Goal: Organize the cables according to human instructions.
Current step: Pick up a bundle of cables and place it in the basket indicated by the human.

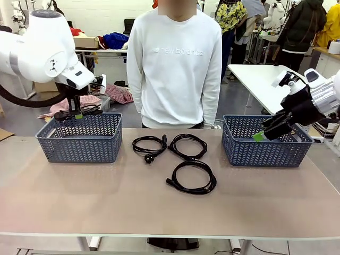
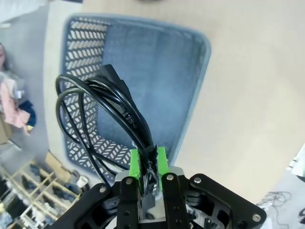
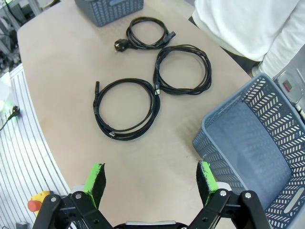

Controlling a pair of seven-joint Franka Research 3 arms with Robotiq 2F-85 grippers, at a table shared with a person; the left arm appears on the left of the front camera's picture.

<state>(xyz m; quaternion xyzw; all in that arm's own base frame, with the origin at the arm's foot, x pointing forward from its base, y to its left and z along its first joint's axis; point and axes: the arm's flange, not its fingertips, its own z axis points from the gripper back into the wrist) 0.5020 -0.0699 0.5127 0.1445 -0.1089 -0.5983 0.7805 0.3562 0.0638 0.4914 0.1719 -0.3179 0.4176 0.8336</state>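
My left gripper (image 1: 76, 113) hangs over the left blue basket (image 1: 79, 143), shut on one coiled black cable (image 2: 93, 107) that dangles from its green pads (image 2: 134, 162) above the basket's floor (image 2: 147, 57). Three more black cables lie on the table between the baskets: one with a round plug (image 1: 150, 144), one beside it (image 1: 187, 146), and one nearer me (image 1: 192, 177). They also show in the right wrist view as the far cable (image 3: 147, 32), the middle cable (image 3: 183, 69) and the near cable (image 3: 125, 109). My right gripper (image 1: 260, 136) is open and holds nothing, over the right basket's (image 1: 265, 151) near rim.
A person in a white sweatshirt (image 1: 175, 64) stands at the far edge of the table, arms down. The right basket (image 3: 248, 143) holds nothing. Bare tabletop (image 1: 106, 202) stretches across the front. The table's rounded edge (image 3: 43, 143) lies to the left in the right wrist view.
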